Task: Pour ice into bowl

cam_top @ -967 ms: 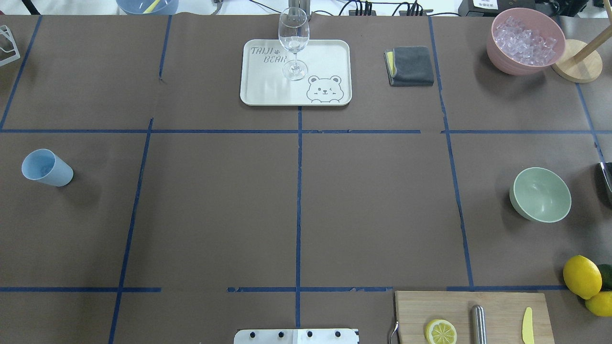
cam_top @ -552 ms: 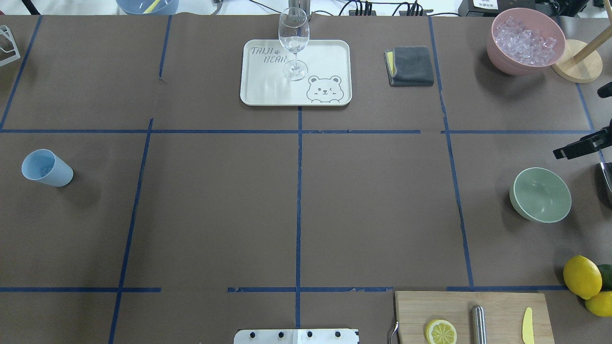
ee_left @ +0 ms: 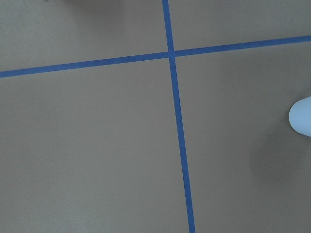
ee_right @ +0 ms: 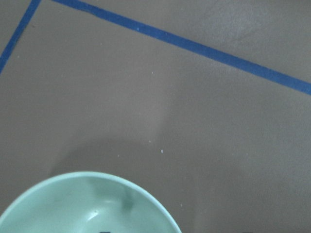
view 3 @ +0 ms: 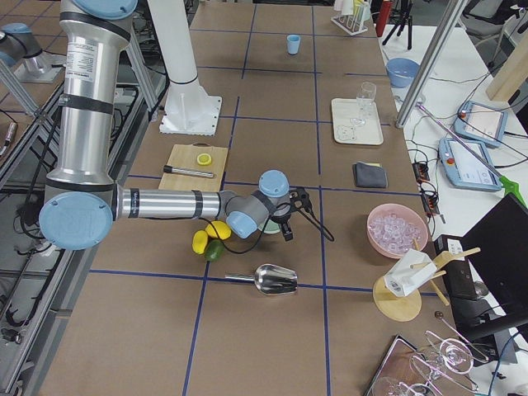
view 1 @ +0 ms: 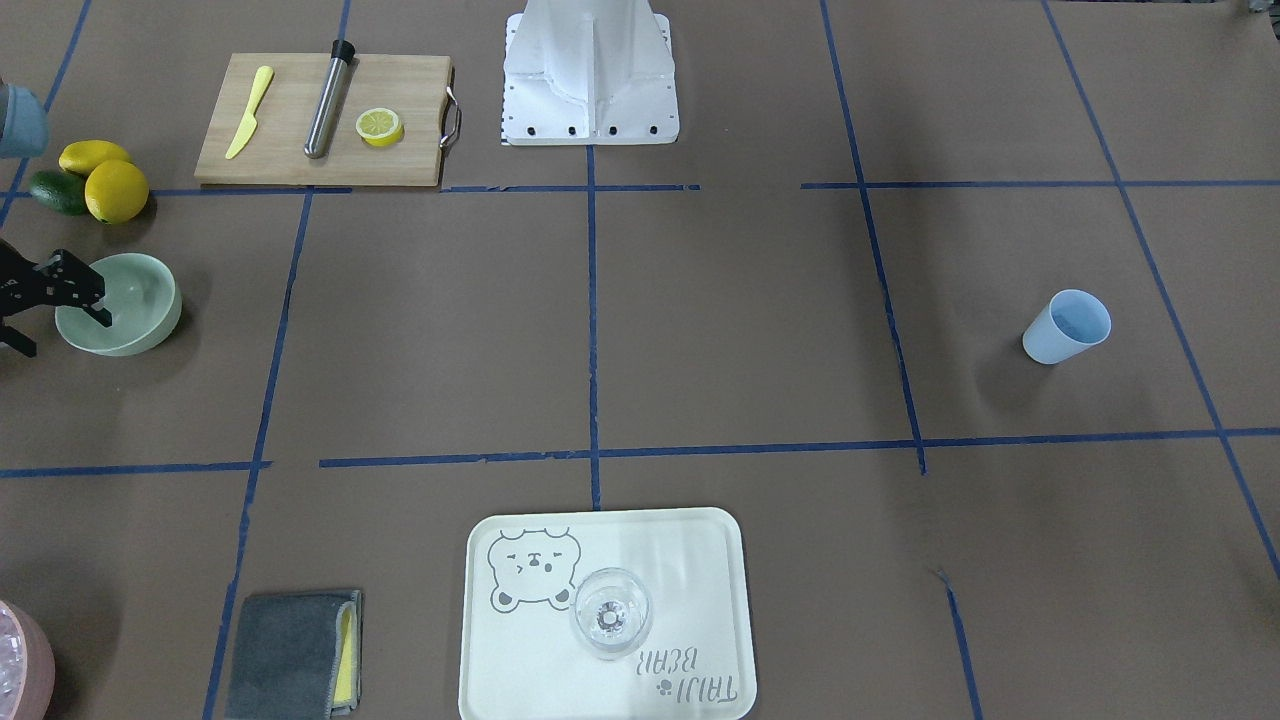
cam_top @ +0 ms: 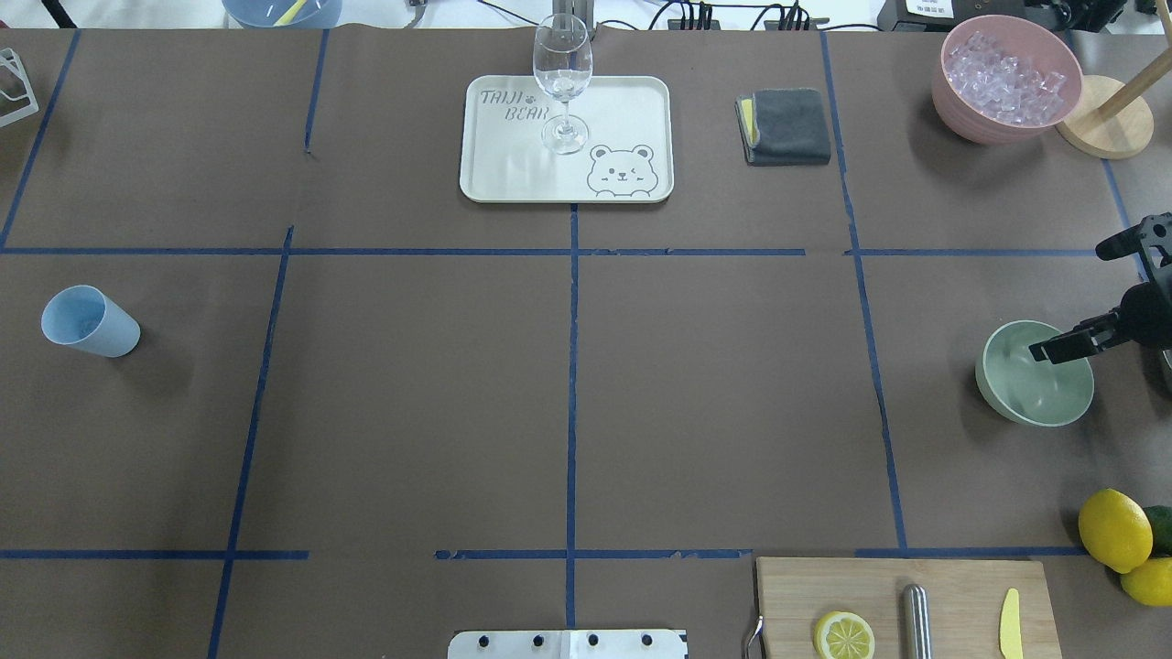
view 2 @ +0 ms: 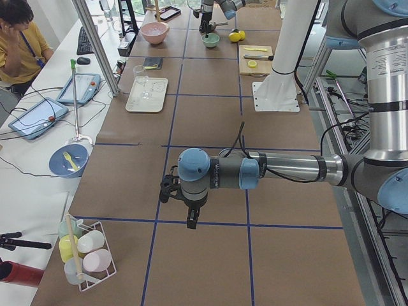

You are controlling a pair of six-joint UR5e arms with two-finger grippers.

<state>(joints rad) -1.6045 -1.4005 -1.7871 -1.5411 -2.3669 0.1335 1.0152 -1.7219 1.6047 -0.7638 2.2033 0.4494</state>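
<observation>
Now: right claw (cam_top: 1069,300) wide open, empty, one finger over bowl (cam_top: 1030,395); left claw (view 2: 178,209) wide open, empty.

Both arms are brushed silver tubes with pale blue caps at the joints. The left arm (view 2: 280,169) has a thin black cable (view 2: 241,137) looped over its grey wrist, and the right arm (view 3: 165,204) ends in matt black fingers (cam_top: 1067,347). The white pedestal (view 1: 590,60) has a row of dark screws (view 1: 572,130) along its foot.
</observation>
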